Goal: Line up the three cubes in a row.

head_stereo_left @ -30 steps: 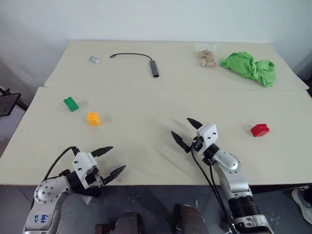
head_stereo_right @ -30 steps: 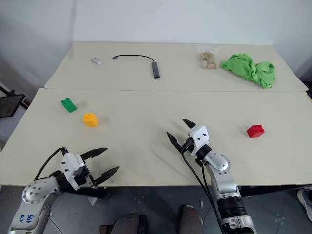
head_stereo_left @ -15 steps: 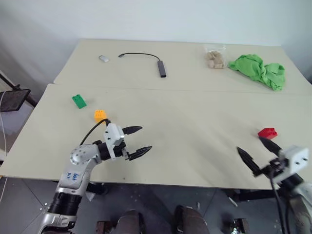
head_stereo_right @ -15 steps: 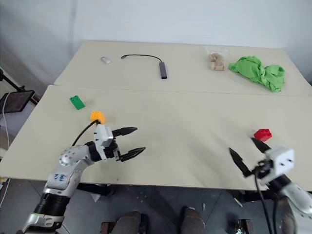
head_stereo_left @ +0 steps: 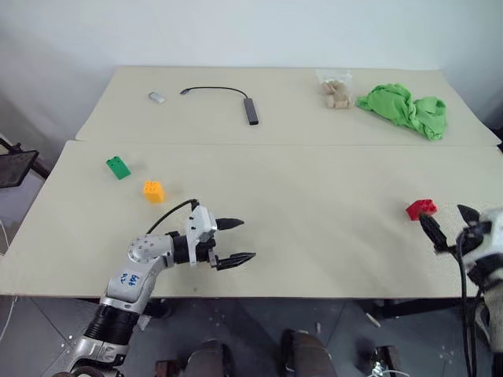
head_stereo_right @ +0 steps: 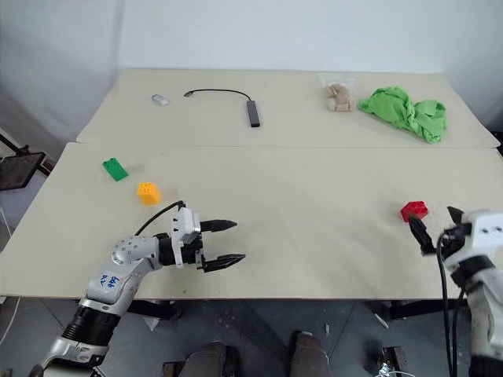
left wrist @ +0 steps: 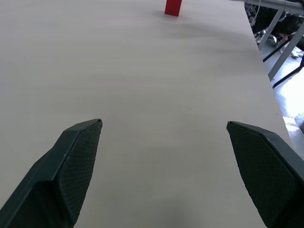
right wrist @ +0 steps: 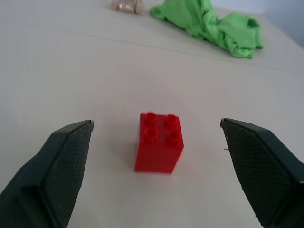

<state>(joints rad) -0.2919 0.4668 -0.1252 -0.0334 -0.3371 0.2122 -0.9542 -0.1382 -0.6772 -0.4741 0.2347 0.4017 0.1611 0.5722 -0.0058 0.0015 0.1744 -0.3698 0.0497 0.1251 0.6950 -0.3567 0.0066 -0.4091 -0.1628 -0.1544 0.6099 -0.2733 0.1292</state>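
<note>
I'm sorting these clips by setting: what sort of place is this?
Probably a lab or test room: two plain tables pushed together against a bare wall, with toy blocks like the red cube and a loose cable.

Bright even light, soft faint shadows, sharp focus

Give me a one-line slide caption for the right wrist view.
Open right tool lined up on the upright red cube on the table, green cloth beyond.

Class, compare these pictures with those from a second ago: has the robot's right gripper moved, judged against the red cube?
Yes. The right gripper, open, has swung toward the table's right edge. It was well to the left of the red cube; now it sits just beyond it, facing it.
</note>
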